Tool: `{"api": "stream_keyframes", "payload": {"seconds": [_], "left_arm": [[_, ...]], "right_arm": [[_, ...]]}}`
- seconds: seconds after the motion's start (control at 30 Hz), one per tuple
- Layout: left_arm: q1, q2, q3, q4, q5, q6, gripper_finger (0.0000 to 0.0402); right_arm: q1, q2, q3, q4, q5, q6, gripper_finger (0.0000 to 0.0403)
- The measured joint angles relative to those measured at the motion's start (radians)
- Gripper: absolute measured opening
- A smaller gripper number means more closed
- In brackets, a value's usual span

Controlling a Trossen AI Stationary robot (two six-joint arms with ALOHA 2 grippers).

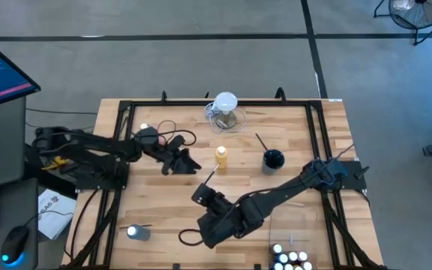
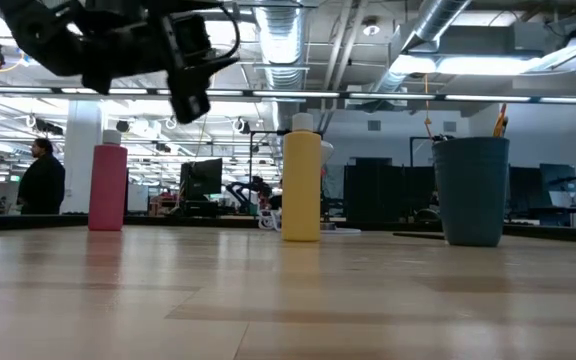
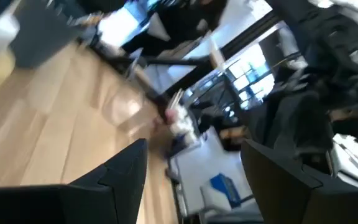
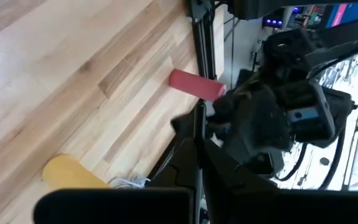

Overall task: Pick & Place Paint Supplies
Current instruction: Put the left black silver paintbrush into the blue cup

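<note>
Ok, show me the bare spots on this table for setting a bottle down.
Bare wood lies near the table's right edge beyond the dark cup, and between the yellow bottle and the front-left bottle. Crowded: the centre front under the right gripper, and the front-right corner's white-capped bottles.

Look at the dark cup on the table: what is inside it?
A thin dark paintbrush sticks out of the dark cup, leaning over its rim. In the low view a yellowish handle tip rises above the cup. Its opaque wall hides anything lower inside.
</note>
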Motion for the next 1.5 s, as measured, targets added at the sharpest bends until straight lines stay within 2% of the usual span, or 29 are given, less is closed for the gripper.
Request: {"api": "stream_keyframes", "payload": {"seconds": [0.13,0.2,0.33,0.6,0.97,1.5], "left_arm": [[0.007,0.115,0.042,0.256,0.043,-0.063,0.0232],[0.007,0.156,0.087,0.307,0.087,-0.105,0.0232],[-0.028,0.23,0.155,0.288,0.115,-0.115,0.0232],[-0.004,0.314,0.151,0.281,0.138,-0.162,0.0232],[-0.103,0.315,0.237,0.282,0.131,-0.185,0.0232],[-0.113,0.34,0.248,0.269,0.098,-0.156,0.023]], "right_arm": [[0.004,0.0,0.0,-0.001,0.0,0.025,0.0],[0.004,0.0,0.0,-0.001,0.0,0.049,0.0],[0.004,0.0,0.0,-0.004,0.001,0.067,0.0],[0.018,0.0,0.0,-0.07,0.001,0.115,0.0],[0.017,0.0,0.0,-0.075,-0.002,0.126,0.0],[0.017,-0.002,-0.001,-0.075,-0.001,0.127,0.0]]}}
